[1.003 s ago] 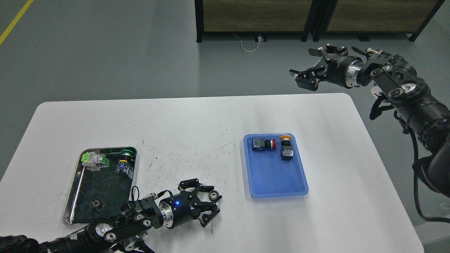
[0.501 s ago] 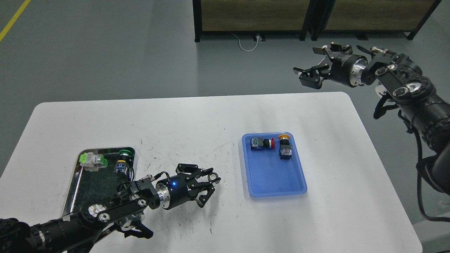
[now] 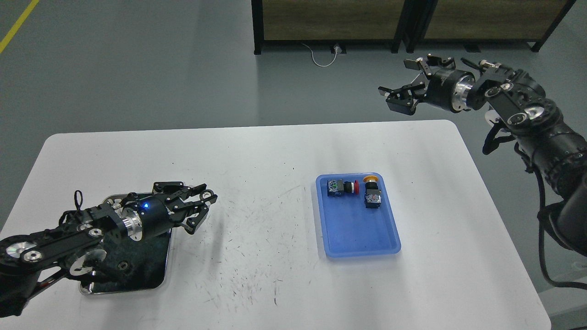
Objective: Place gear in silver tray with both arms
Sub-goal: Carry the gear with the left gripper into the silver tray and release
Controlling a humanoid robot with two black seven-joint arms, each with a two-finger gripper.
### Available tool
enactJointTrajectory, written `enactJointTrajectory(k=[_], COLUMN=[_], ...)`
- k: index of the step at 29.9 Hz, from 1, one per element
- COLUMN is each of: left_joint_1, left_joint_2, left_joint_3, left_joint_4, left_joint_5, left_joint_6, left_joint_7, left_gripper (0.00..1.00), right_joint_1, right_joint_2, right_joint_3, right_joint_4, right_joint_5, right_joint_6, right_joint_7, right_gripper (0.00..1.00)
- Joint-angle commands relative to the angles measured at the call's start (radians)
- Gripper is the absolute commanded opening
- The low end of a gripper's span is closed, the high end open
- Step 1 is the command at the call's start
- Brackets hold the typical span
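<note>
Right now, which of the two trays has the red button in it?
The blue plastic tray on the right side of the white table. Its red-capped push button lies near the far rim. The shiny silver metal tray sits left, under the arm.

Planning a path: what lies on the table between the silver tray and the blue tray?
Head view: bare scuffed white tabletop between the shiny silver metal tray and blue plastic tray.

A white rounded-corner worktop point(image 3: 275, 156), scuffed with dark scratches toward its middle, carries a shallow blue rectangular plastic tray point(image 3: 357, 233) right of centre. In the tray's far end lie two push-button switches just beside each other: one with a red cap point(image 3: 341, 187) lying on its side, one with a yellow cap point(image 3: 372, 189) pointing away. Beyond the worktop, a grey floor holds a black-framed wooden cabinet point(image 3: 330, 20), a white cable point(image 3: 321, 57) and a yellow floor line point(image 3: 18, 27).
</note>
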Motion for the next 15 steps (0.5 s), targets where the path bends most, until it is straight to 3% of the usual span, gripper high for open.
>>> enactJointTrajectory(k=[1,15], left_joint_1=[0.035,0.178], left_joint_2=[0.109,0.179], left_joint_3=[0.003,-0.003], left_joint_4=[-0.065,-0.022], left_joint_5=[-0.001,-0.041], left_joint_6=[0.0,0.031], left_joint_7=[0.004,-0.011], left_gripper=[0.17,0.19], right_joint_1=[0.0,-0.002], right_joint_2=[0.018,0.043], right_joint_3=[0.0,0.0], right_joint_4=[-0.003,-0.017], right_joint_5=[0.0,0.0], right_joint_6=[0.0,0.0], right_joint_7=[0.002,0.002], right_gripper=[0.92,0.92])
